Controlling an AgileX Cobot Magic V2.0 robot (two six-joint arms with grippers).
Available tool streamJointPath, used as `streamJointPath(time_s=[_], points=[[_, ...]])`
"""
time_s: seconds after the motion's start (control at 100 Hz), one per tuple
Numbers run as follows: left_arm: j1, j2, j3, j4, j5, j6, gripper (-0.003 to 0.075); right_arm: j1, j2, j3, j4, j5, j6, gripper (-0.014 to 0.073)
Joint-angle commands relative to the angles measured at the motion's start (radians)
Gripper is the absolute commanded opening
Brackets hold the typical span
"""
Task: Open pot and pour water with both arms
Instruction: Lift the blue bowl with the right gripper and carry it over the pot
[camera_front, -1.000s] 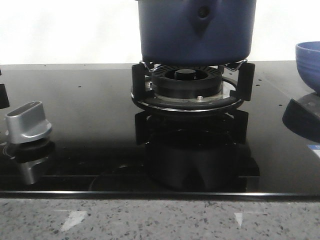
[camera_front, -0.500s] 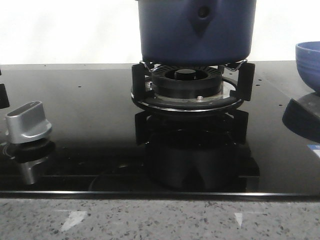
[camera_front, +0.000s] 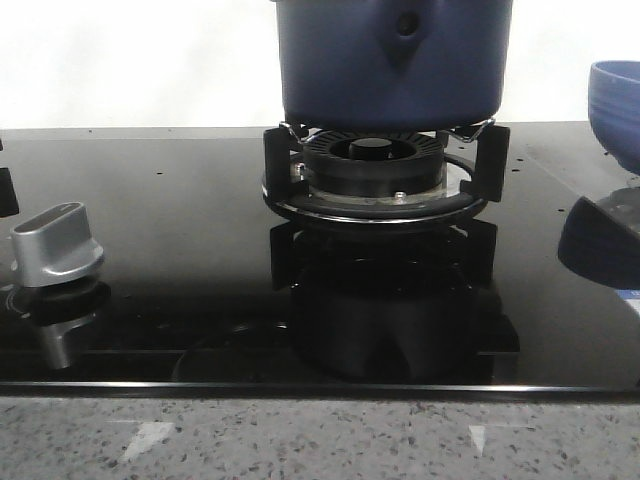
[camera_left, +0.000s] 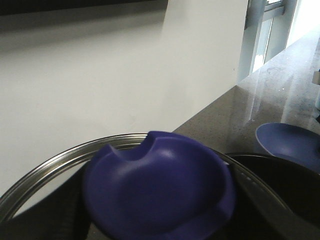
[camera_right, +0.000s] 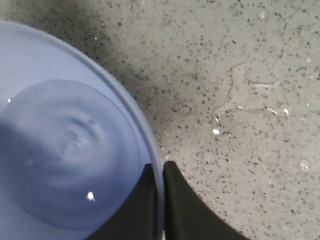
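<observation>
Large dark navy-blue matte pot (camera_front: 392, 62) on burner, centre far. Right pincer (camera_right: 160, 200) clamped on light blue bowl (camera_right: 65, 150) rim: water may slop. Left pincer's state: cannot tell.

Pot (camera_front: 392, 62): large, round, dark navy blue, straight matte sides, handle mount tapering downward to a point with a small round hole. Upright on the prongs of the burner support (camera_front: 378, 180) at the centre of the black glass hob, upper part cut off by the front view's top edge.
</observation>
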Motion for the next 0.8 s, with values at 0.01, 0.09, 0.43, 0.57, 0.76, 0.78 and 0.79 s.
streamJointPath(time_s=[0.01, 0.09, 0.43, 0.57, 0.76, 0.78, 0.79], points=[[0.004, -0.058, -0.043, -0.09, 0.002, -0.009, 0.0335, 0.003, -0.074, -0.033, 0.039, -0.076, 0.003, -0.0073], [0.004, -0.058, -0.043, -0.09, 0.0, -0.009, 0.0335, 0.016, -0.113, -0.033, 0.044, -0.12, 0.003, -0.0073], [0.004, -0.058, -0.043, -0.09, -0.044, -0.009, 0.0335, 0.145, -0.213, -0.101, 0.044, -0.204, -0.027, -0.0073], [0.004, -0.058, -0.043, -0.09, -0.053, -0.009, 0.0335, 0.211, -0.213, -0.203, 0.044, -0.204, -0.027, -0.0073], [0.004, -0.058, -0.043, -0.09, -0.055, -0.009, 0.0335, 0.278, -0.196, -0.332, 0.044, -0.217, -0.027, -0.0073], [0.004, -0.058, -0.043, -0.09, -0.055, -0.009, 0.0335, 0.285, -0.191, -0.339, 0.044, -0.221, -0.029, -0.0073], [0.004, -0.058, -0.043, -0.09, -0.055, -0.009, 0.0335, 0.29, -0.191, -0.346, 0.044, -0.224, -0.031, -0.0073]])
